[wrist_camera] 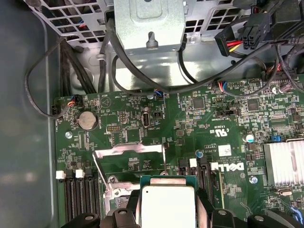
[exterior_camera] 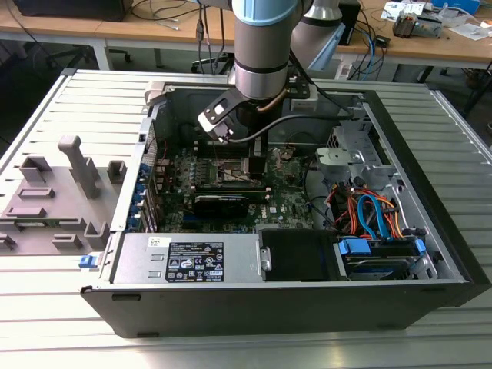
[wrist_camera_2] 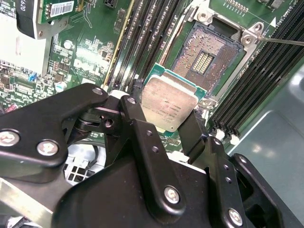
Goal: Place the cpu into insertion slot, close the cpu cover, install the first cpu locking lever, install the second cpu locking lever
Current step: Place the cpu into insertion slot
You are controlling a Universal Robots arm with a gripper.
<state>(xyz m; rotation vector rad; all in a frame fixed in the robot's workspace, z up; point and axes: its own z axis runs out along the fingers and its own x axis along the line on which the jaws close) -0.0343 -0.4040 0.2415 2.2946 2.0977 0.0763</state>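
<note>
Silvery-topped, 1 cpu point(wrist_camera_2: 170, 105) is being gripped by its edges between the 2 black fingers point(wrist_camera_2: 137, 121) of the gripper point(wrist_camera_2: 164, 118) and held tilted above the green motherboard point(wrist_camera_2: 95, 66). Its near edge is being hidden by the gripper's linkage. Just beyond, 1 insertion slot point(wrist_camera_2: 209, 50) is being left bare, the chip not seated. In the first wrist view, 1 cpu cover point(wrist_camera: 127, 150) is being shown raised past the chip.
</note>
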